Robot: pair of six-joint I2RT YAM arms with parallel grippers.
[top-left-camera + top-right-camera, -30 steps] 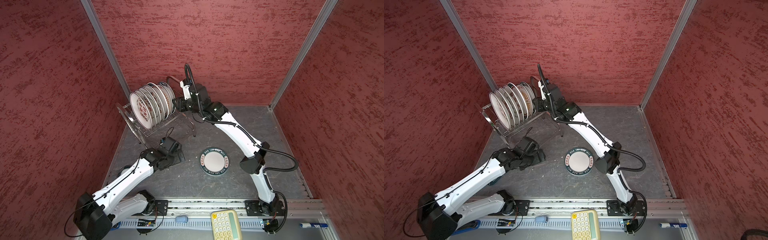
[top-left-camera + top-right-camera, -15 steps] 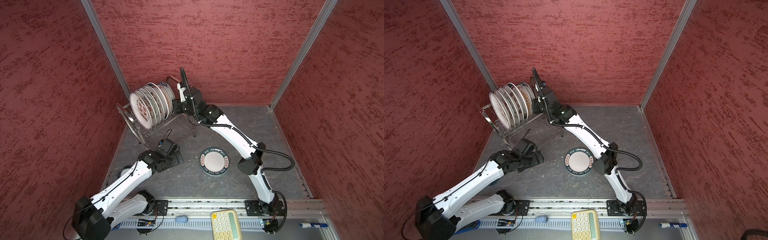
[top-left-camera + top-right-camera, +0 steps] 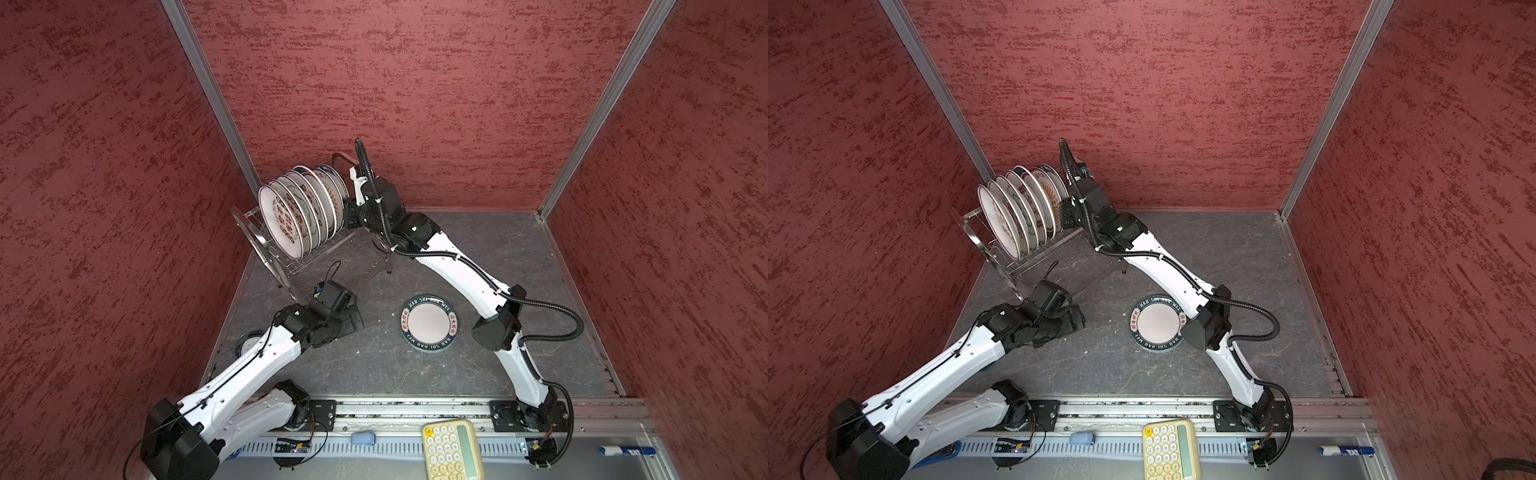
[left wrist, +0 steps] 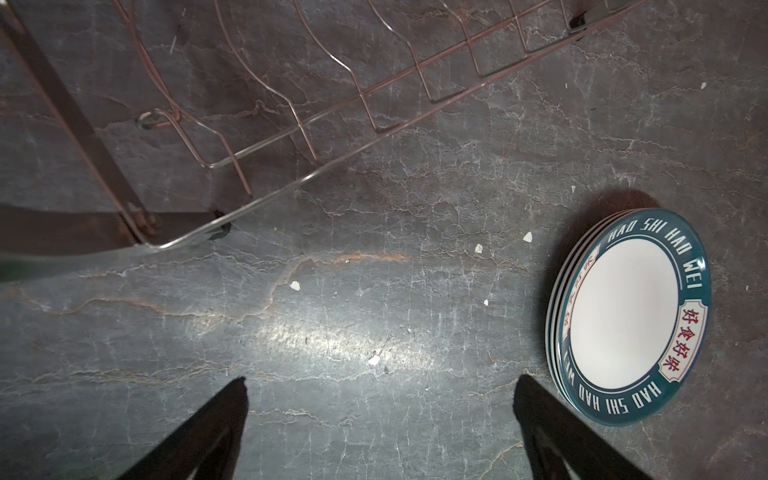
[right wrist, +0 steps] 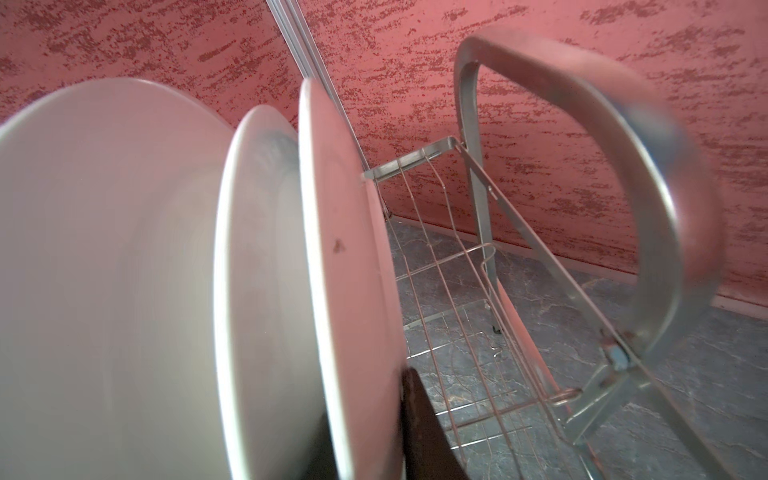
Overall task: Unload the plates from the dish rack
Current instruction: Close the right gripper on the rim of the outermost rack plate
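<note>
Several white plates stand on edge in the steel dish rack at the back left. My right gripper sits at the row's right end. In the right wrist view it is closing on the rim of the end plate, with one dark finger pressed against the plate's back. A short stack of teal-rimmed plates lies flat mid-table. My left gripper hovers open and empty over bare table beside that stack.
The rack's arched handle rises close beside the right gripper, and its lower wire tier lies ahead of the left one. A small teal-rimmed dish peeks out under the left arm. A yellow calculator sits at the front rail. Red walls stand close behind the rack.
My right gripper has moved in against the end of the plate row and is closing on the end plate. The left arm has shifted slightly and stays open.
</note>
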